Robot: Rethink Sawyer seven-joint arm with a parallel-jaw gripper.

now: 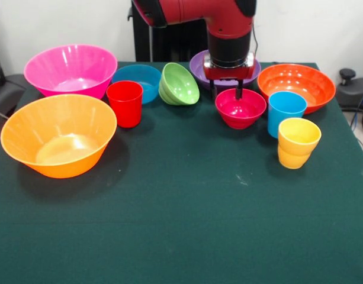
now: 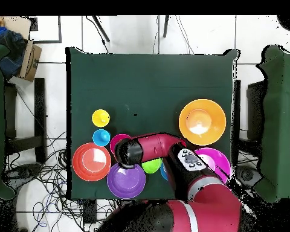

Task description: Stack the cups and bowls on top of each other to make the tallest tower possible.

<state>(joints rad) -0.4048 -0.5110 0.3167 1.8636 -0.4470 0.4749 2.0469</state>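
Ten glossy plastic vessels stand on the dark green cloth table [image 1: 181, 236], none stacked; listed outward from my gripper [image 1: 225, 93].

1. Small crimson-pink round bowl [image 1: 240, 108]: directly under me. One finger [image 1: 238, 92] hangs inside its rim on the green bowl's side, the other just outside it; my jaws are parted, straddling that rim and holding nothing.
2. Medium purple round bowl [image 1: 199, 65]: just behind me, mostly hidden by my arm.
3. Small green bowl [image 1: 180, 84]: beside me, tipped on its side, leaning by the small blue bowl [image 1: 140, 80].
4. Sky-blue smooth tumbler [image 1: 286, 112]: upright on my other side, near the crimson-pink bowl.
5. Medium orange ribbed bowl [image 1: 296, 86]: just behind that tumbler.
6. Yellow waisted cup [image 1: 297, 142]: upright, in front of the sky-blue tumbler.
7. Red smooth tumbler [image 1: 125, 103]: upright, past the green bowl.
8. Large pink bowl [image 1: 70, 70] and large yellow-orange bowl [image 1: 58, 142]: farthest from me, close together.
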